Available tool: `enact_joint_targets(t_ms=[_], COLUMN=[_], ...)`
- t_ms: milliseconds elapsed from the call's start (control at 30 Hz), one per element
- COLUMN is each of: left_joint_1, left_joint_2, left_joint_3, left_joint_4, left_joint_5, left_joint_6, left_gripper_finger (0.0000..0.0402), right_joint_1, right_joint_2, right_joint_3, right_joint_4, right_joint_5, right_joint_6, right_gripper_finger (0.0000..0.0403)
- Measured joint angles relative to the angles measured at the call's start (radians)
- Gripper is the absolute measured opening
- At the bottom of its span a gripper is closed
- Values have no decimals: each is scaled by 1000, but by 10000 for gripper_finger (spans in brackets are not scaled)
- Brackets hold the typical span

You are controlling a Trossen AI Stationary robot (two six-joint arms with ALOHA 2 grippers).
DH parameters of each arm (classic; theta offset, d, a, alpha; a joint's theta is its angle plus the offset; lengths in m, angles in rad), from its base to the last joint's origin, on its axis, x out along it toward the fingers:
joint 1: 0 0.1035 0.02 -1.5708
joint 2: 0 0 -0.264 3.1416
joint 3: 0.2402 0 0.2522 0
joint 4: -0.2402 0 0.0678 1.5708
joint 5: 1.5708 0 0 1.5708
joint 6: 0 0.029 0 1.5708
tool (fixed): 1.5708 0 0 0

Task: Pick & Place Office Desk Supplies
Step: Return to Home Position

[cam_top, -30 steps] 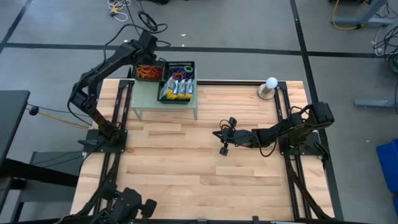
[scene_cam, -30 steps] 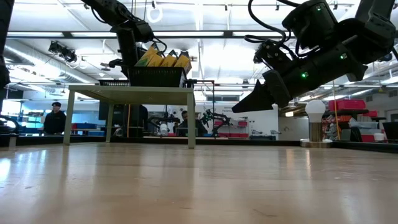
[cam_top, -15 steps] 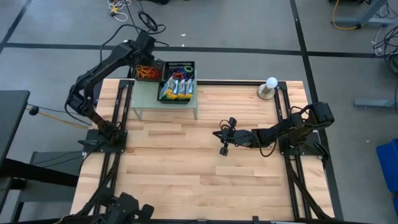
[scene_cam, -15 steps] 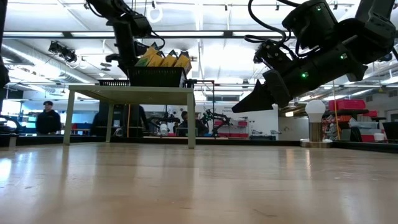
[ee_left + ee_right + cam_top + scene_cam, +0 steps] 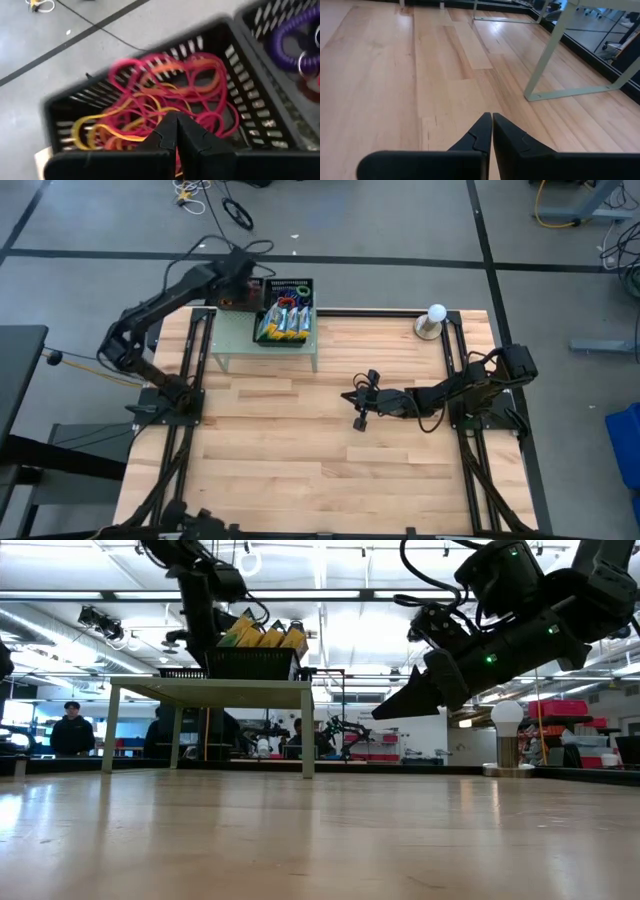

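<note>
On the pale green shelf (image 5: 262, 340) stand three black mesh trays. The left tray (image 5: 235, 55) holds a tangle of red, orange and yellow rubber bands (image 5: 150, 95). My left gripper (image 5: 176, 125) is shut just above them and hides most of that tray in the high view (image 5: 243, 285). The front tray (image 5: 285, 308) carries yellow-and-green crayon boxes (image 5: 283, 323), and the tray behind it coloured bands (image 5: 287, 286). My right gripper (image 5: 359, 418) hangs shut and empty above the table's middle (image 5: 491, 122). My left gripper points slanting down into the left tray, its shut fingertips (image 5: 167, 127) in front of the red bands (image 5: 210, 120). Whether they touch or pinch a band cannot be told; the fingers themselves cover that spot.
A white ball on a grey stand (image 5: 436, 315) sits at the table's far right corner. The shelf's legs (image 5: 545, 60) stand on the far left of the wooden table (image 5: 330, 470). People (image 5: 72, 730) stand in the room beyond.
My left gripper has shifted a short way, level, over the rubber-band tray, so that it now covers the bands in the high view. In the low view it has gone slightly toward the table's left edge.
</note>
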Motion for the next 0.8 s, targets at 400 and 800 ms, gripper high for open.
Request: enact_joint_targets(t_ms=[400, 800], left_joint_1=[-114, -376], left_joint_2=[-524, -952], left_joint_3=[-562, -1157], left_joint_4=[453, 1169], left_joint_5=[135, 405], left_joint_6=[9, 47], left_gripper_finger=[5, 5], right_joint_1=[51, 41], right_joint_2=[0, -232], right_joint_3=[0, -1], right_joint_4=[30, -289], right_joint_5=[0, -77], right_joint_6=[5, 66], right_gripper_finger=[25, 4])
